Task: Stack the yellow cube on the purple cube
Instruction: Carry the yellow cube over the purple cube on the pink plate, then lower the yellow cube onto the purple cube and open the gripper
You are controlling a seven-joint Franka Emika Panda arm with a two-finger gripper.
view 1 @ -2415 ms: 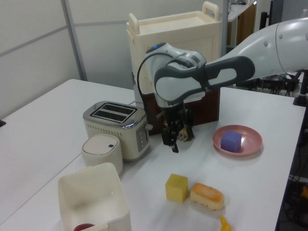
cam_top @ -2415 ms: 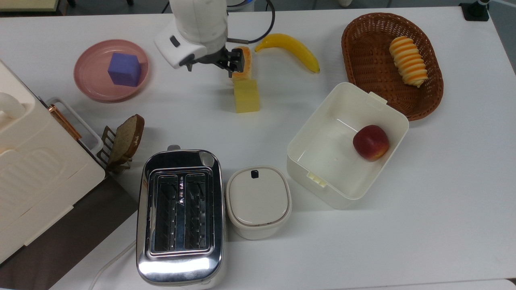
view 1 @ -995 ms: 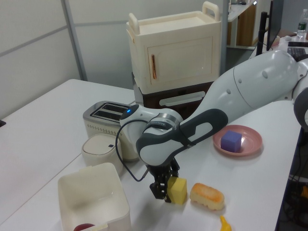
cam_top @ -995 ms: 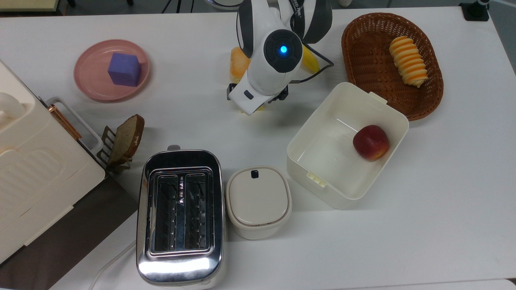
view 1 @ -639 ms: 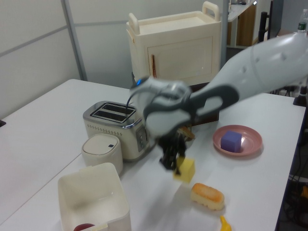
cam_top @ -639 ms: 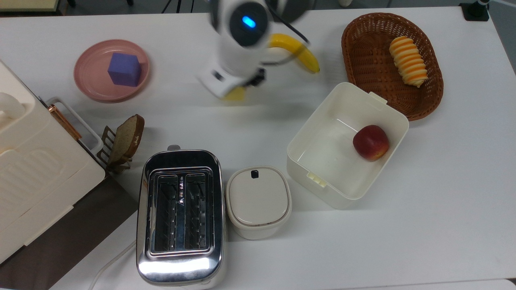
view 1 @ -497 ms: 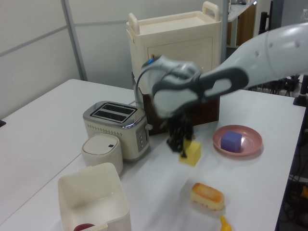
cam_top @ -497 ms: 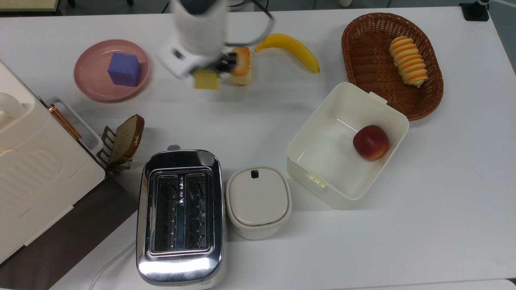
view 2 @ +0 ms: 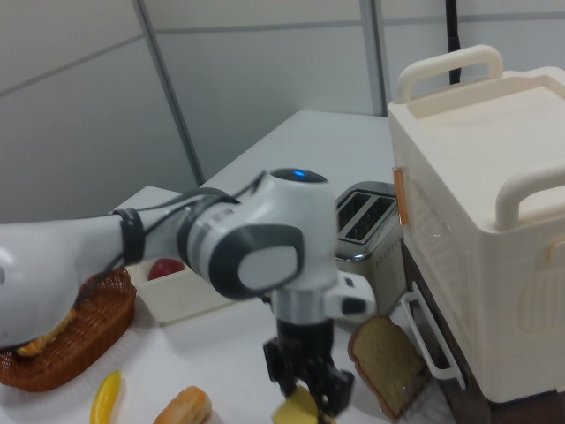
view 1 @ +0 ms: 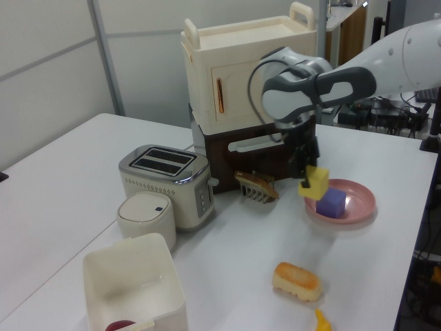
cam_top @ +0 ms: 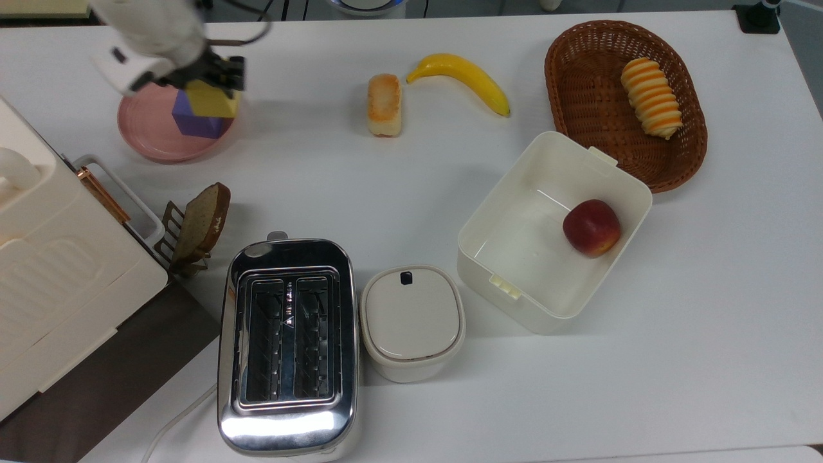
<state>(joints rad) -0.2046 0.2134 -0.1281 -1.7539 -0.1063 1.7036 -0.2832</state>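
My gripper (cam_top: 215, 83) is shut on the pale yellow cube (cam_top: 211, 101) and holds it in the air just above the purple cube (cam_top: 191, 123). The purple cube lies on the pink plate (cam_top: 151, 138) at the top view's upper left. In the left view the yellow cube (view 1: 318, 183) hangs a little above and to the left of the purple cube (view 1: 332, 203), apart from it, with the gripper (view 1: 308, 171) over it. In the right view the gripper (view 2: 309, 393) points down at the bottom edge with the yellow cube (view 2: 294, 412) between its fingers.
A bread roll (cam_top: 384, 104) and a banana (cam_top: 463, 74) lie mid-table. A wicker basket (cam_top: 681, 148) is at the top view's right, with a white box (cam_top: 514, 257) holding an apple below it. A toaster (cam_top: 287, 347), a lidded pot (cam_top: 411, 321), a toast rack (cam_top: 196, 228) and a cream cabinet (cam_top: 51, 276) stand at the top view's lower left.
The gripper closed on the yellow cube beside the bread roll, lifted it and carried it toward the top view's left, over the pink plate and the purple cube.
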